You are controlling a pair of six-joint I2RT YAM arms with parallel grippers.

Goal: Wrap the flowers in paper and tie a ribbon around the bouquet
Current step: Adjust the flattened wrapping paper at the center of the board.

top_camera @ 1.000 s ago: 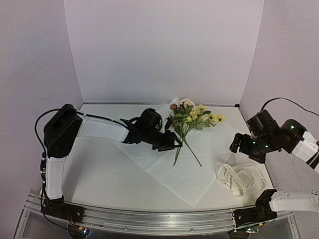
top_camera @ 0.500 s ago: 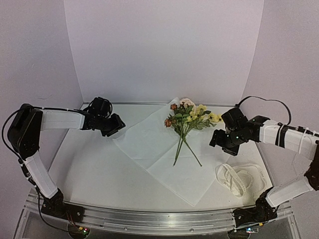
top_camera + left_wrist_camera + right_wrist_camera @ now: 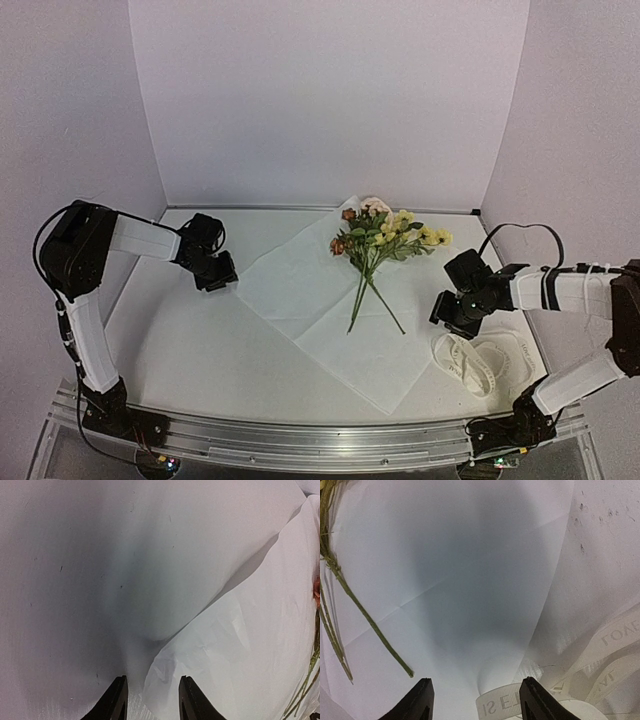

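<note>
The flowers [image 3: 378,238], yellow blossoms with a pale rose, lie on the spread white paper [image 3: 320,300], stems [image 3: 358,305] pointing toward me. My left gripper [image 3: 226,277] sits low at the paper's left corner. In the left wrist view that gripper [image 3: 152,686] is open, with the crumpled paper [image 3: 240,645] corner lying between its fingers. My right gripper [image 3: 444,314] is at the paper's right edge, beside the looped ribbon [image 3: 482,362]. In its own view the right gripper [image 3: 477,685] is open over the paper [image 3: 470,565], and a printed ribbon [image 3: 506,706] end reaches between its fingers.
The white table [image 3: 190,350] is boxed in by pale walls at the back and both sides. A metal rail [image 3: 300,445] runs along the near edge. Flower stems [image 3: 367,630] lie left of the right gripper, and more ribbon loops [image 3: 615,640] lie to its right.
The left arm has drawn back from the flowers to the paper's left corner. The right arm has come in and down to the paper's right edge. Both grippers' jaws have narrowed.
</note>
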